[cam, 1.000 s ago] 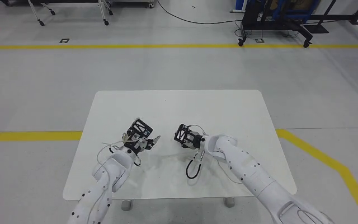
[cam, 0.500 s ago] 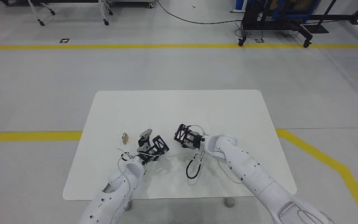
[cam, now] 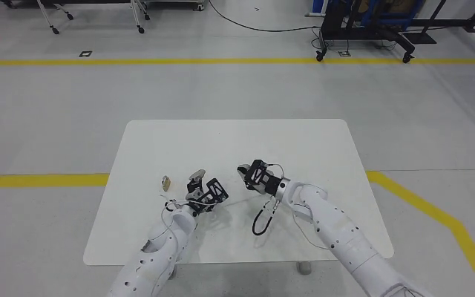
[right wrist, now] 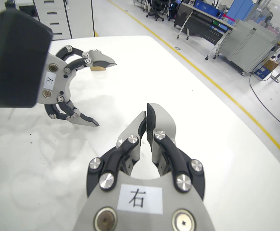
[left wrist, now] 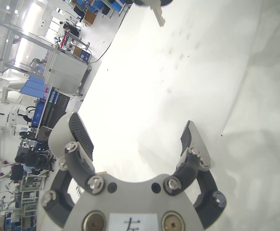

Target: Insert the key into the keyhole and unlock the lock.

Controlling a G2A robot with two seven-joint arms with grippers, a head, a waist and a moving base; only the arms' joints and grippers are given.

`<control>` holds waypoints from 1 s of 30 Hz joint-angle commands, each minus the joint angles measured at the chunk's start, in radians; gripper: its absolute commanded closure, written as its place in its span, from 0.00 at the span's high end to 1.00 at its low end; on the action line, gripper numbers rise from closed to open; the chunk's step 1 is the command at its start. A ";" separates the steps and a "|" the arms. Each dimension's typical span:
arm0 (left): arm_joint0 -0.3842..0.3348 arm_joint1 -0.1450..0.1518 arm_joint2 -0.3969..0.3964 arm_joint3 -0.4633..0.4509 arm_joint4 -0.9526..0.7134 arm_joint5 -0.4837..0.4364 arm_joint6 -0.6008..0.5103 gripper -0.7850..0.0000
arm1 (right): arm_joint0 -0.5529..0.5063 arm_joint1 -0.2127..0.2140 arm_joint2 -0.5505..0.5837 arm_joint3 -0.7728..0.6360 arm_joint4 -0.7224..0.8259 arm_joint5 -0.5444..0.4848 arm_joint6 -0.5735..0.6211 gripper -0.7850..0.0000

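A small brass lock (cam: 167, 181) lies on the white table (cam: 312, 141), left of both arms; in the right wrist view the lock (right wrist: 98, 69) peeks out behind one left finger. My left gripper (cam: 210, 185) (left wrist: 135, 135) hangs open and empty just right of the lock, facing the right gripper. My right gripper (cam: 245, 171) (right wrist: 146, 113) is shut, a short way from the left one. The left wrist view shows the silver key (left wrist: 159, 16) sticking out of the right gripper's pads. The open left gripper (right wrist: 106, 94) stands apart from the right fingertips.
A black cable loop (cam: 260, 219) hangs under the right forearm. The table's far half and right side are bare. Beyond the table, yellow floor lines (cam: 223, 61) and wheeled frames (cam: 364, 30) stand well away.
The left gripper has swung right, away from the spot where the lock now lies uncovered on the table. The right gripper has shifted slightly right, still shut.
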 commanded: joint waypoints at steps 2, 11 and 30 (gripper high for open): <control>0.002 0.000 -0.008 -0.013 0.009 0.015 0.002 1.00 | -0.044 0.015 0.040 -0.060 -0.009 -0.013 0.001 0.00; 0.013 -0.001 -0.025 -0.032 -0.005 0.053 -0.022 1.00 | -0.060 0.020 0.053 -0.082 -0.003 -0.024 0.004 0.00; 0.053 0.010 -0.338 0.109 -1.506 -0.660 0.253 1.00 | -0.062 -0.007 0.069 -0.098 0.470 -0.039 0.113 0.00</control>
